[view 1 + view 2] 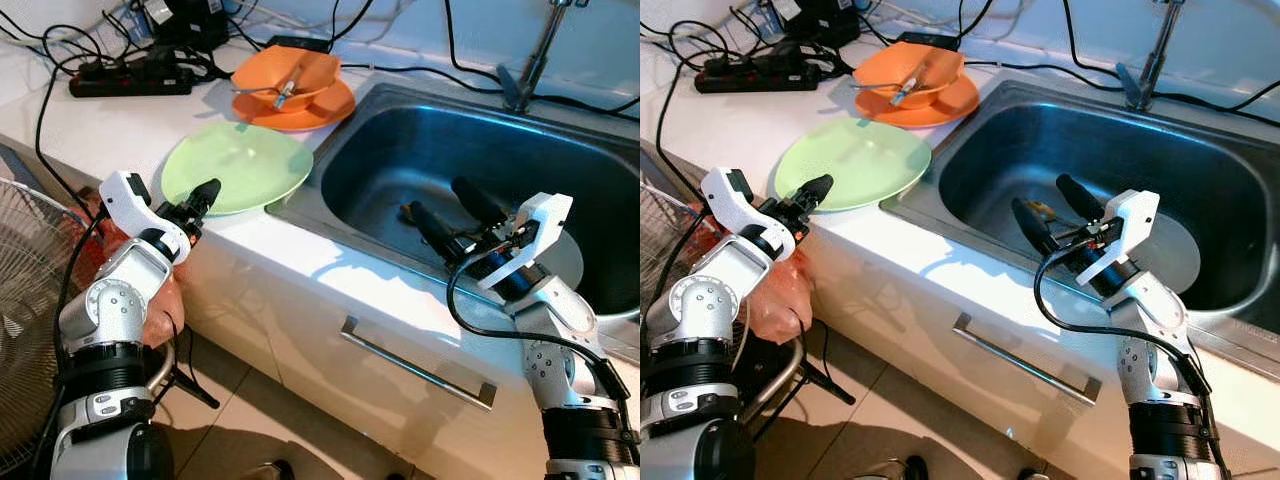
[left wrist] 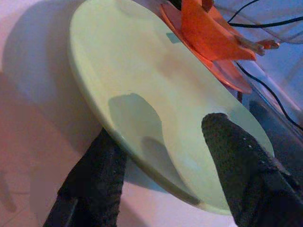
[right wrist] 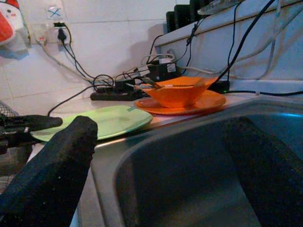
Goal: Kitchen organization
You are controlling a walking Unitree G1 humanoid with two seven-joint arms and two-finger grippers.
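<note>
Pale green plate (image 2: 156, 94) lay on the white counter (image 2: 33, 118), left gripper (image 2: 158, 177) straddled its near rim with one black finger (image 2: 92, 182) under the edge, the other finger above, orange dishes (image 2: 213, 42) stood beyond the plate

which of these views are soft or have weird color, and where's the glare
Left wrist view: soft, pink-tinted, the left claw blurred around the green plate rim. Right wrist view: the near fingers out of focus, the orange bowl sharper. Eye views: fairly crisp, bright sunlight on the counter, sheen inside the sink.
</note>
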